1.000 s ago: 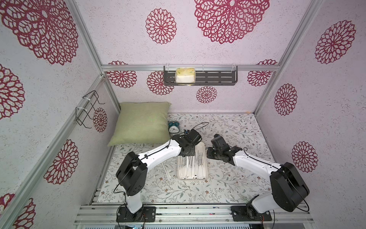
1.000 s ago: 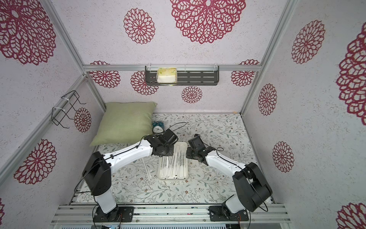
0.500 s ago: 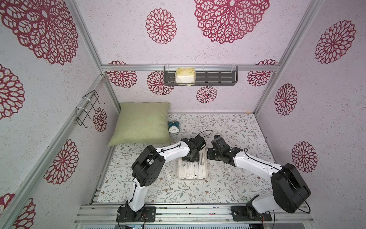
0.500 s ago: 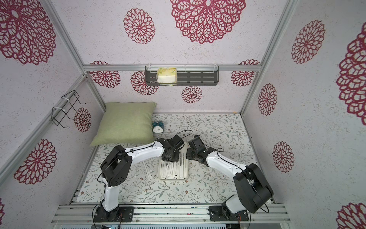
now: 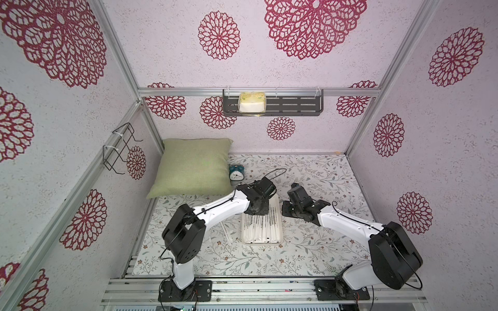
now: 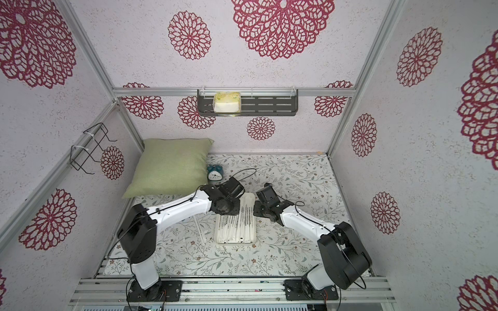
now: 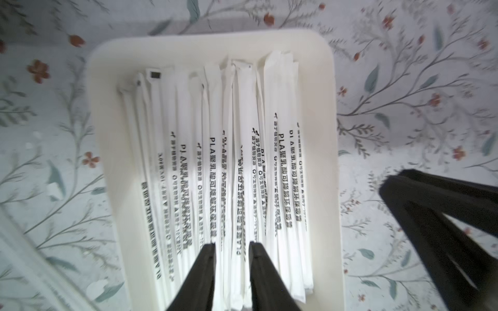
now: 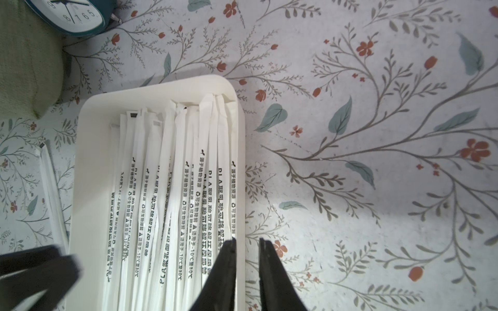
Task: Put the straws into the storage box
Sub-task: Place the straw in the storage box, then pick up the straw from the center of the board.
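Surface: floral mat (image 5: 323,183), tray (image 5: 262,242) filled with straws (image 5: 265,223).
Left gripper (image 7: 232,245): jaws parted above straws.
Right gripper (image 8: 247,242): jaws parted astride tray rim.

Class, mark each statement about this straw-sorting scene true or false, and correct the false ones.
1. All the straws lie in the storage box. False: a stray straw lies on the table beside it.
2. The left tool is over the storage box. True.
3. The clock stands beside the pillow. True.
4. The wall shelf is empty. False: it holds a pale yellow pack.
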Controlling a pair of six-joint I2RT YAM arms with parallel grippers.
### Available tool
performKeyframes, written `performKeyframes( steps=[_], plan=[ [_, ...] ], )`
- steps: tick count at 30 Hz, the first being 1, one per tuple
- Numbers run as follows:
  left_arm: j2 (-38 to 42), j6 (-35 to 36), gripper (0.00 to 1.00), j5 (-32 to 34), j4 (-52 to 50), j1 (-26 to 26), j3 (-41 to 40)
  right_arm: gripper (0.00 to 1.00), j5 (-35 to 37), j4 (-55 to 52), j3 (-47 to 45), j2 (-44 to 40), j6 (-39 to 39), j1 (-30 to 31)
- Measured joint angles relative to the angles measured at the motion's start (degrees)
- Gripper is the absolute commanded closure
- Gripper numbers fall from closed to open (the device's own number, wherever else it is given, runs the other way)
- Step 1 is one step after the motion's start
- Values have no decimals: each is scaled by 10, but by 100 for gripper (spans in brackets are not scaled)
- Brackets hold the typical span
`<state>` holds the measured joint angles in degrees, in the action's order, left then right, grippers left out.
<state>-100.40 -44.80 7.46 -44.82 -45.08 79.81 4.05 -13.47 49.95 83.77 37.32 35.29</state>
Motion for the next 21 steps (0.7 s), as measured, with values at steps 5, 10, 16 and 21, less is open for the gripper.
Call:
performKeyframes(
  steps=[5,10,16,21],
  plan=[
    [132,-5,52,11,15,85,-140,78,-3,3,0,0,2,2],
    [165,-2,50,10,17,176,-261,78,-3,4,0,4,2,12],
    [122,5,66,-6,52,184,-271,78,-2,4,0,10,2,19],
    [90,5,75,-12,80,185,-283,78,-2,3,0,10,2,20]
  ],
)
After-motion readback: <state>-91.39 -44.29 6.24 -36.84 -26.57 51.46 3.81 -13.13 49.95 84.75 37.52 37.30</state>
